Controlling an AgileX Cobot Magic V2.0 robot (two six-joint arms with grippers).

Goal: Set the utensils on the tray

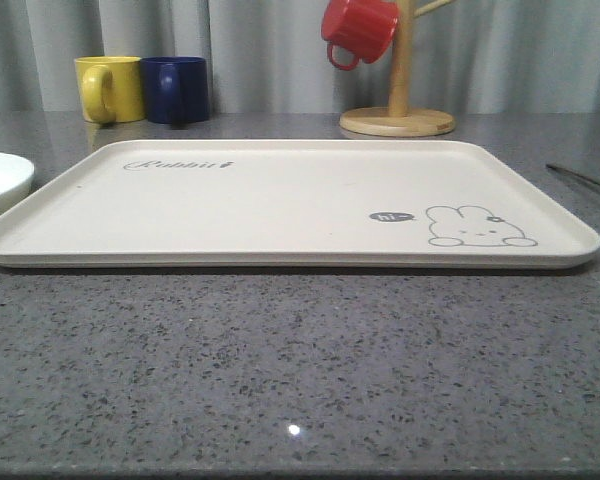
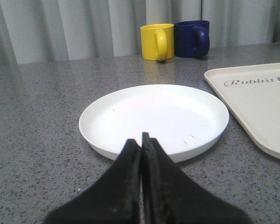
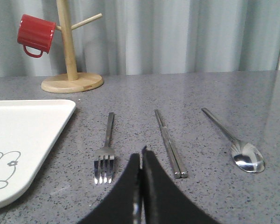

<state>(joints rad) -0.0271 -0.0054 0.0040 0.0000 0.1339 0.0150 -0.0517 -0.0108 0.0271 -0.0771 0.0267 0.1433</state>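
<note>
Task hasn't really started: the tray [image 1: 280,205] sits bare on the grey table [image 1: 300,370], no cutlery on it. All three utensils lie on the tabletop just beside the tray's right edge, roughly parallel and apart from one another. In the right wrist view the order going away from the tray is fork [image 3: 106,151], chopsticks [image 3: 170,144], then spoon [image 3: 235,143]. The front view catches just a thin sliver of metal at the far right.

Right gripper [image 3: 141,163] is pressed together, holding nothing, and sits low over the table btwn fork and chopsticks, nearer the tine end. Left gripper [image 2: 141,149] is likewise closed and empty, parked in front of the round white plate [image 2: 154,119], w/ the yellow mug [image 2: 157,42] and blue mug [image 2: 192,38] beyond. Red mug [image 3: 36,35] hangs on the wooden mug tree [image 3: 71,56] behind.

Step in hand, prob.: reach for the first utensil. Next move needs the right fingers to part, line up across a thin handle (fork is closest to the tray), then drop right to the surface, since flat metal gives little to pinch.
</note>
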